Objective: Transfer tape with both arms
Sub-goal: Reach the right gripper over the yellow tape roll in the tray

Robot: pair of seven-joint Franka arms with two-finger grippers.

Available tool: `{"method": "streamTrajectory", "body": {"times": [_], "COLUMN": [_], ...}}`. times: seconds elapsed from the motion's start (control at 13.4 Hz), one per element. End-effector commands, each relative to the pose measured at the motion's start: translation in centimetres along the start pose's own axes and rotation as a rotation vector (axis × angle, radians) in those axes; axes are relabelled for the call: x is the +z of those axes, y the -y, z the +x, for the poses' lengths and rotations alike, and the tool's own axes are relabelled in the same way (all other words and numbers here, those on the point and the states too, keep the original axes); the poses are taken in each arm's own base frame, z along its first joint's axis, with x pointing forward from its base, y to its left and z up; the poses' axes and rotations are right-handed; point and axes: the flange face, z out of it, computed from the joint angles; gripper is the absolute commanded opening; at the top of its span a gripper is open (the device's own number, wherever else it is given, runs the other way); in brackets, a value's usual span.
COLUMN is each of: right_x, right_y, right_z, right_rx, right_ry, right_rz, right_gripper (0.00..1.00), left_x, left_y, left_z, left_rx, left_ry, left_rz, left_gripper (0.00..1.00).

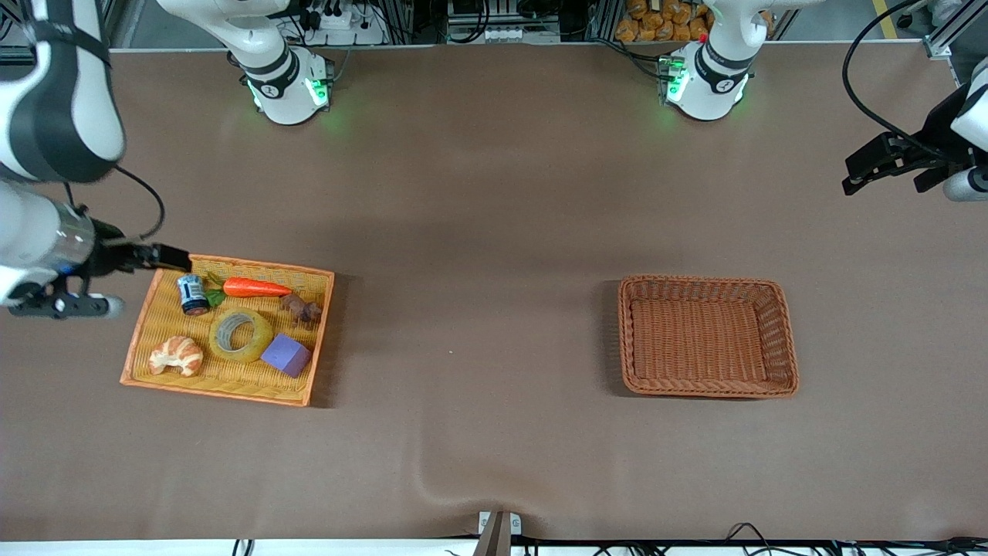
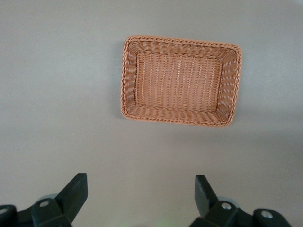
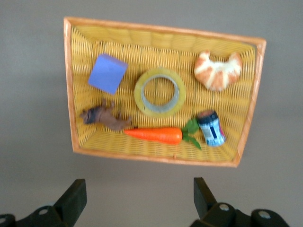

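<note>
2 arms are partly cut off for you; left gripper (image 2: 139, 198) and right gripper (image 3: 137, 201) both gape, tape (image 1: 240, 334) sits between croissant (image 1: 176, 355) and purple block (image 1: 285, 354).

Tape (image 1: 240, 334) is hemmed in w/in yellow tray (image 1: 141, 340): croissant (image 1: 176, 355) just beside toward right arm's end, purple block (image 1: 286, 355) touching or nearly so toward left arm's end, can (image 1: 192, 294), carrot (image 1: 255, 288) and brown toy (image 1: 302, 308) farther from camera. Access from above is unblocked. Brown basket (image 1: 779, 340) is unobstructed; bare table (image 1: 478, 309) lies between.
</note>
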Motion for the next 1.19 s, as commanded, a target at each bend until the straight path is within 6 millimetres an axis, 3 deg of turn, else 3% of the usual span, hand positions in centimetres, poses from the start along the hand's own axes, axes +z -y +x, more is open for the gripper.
{"method": "streamTrajectory", "body": {"times": [0.0,0.15,0.22,0.37,0.45,0.6,0.67,0.89,1.12], "right_x": [0.6,1.2,1.1,3.4,4.4,8.0,9.1,11.7,15.9], "right_y": [-2.7,-6.7,-7.6,-8.7,-10.2,-15.2,-16.1,-15.0,-15.0], "right_z": [1.8,2.6,2.7,3.6,3.8,5.5,6.3,8.2,9.2], "right_rx": [0.031,0.079,0.095,0.108,0.122,0.136,0.138,0.126,0.120], "right_ry": [-0.019,-0.052,-0.061,-0.026,-0.013,-0.053,-0.089,-0.083,-0.025], "right_rz": [-0.008,-0.004,-0.001,-0.007,-0.024,-0.013,-0.013,-0.019,-0.011], "right_gripper": [1.00,1.00,1.00,1.00,1.00,1.00,1.00,1.00,1.00], "left_x": [-0.1,0.0,0.2,0.5,0.6,0.6,0.6,0.9,1.1], "left_y": [-0.3,-0.3,-0.3,-0.2,-0.2,0.0,0.0,-0.1,0.1], "left_z": [-0.1,-0.1,-0.1,0.1,0.1,0.2,0.3,0.5,1.1], "left_rx": [-0.010,-0.010,-0.009,-0.012,-0.012,-0.015,-0.015,-0.014,-0.017], "left_ry": [-0.005,-0.010,-0.007,-0.011,-0.011,-0.019,-0.025,-0.028,-0.046], "left_rz": [-0.007,-0.007,-0.007,-0.007,-0.007,-0.008,-0.009,-0.009,-0.012], "left_gripper": [1.00,1.00,1.00,1.00,1.00,1.00,1.00,1.00,1.00]}}
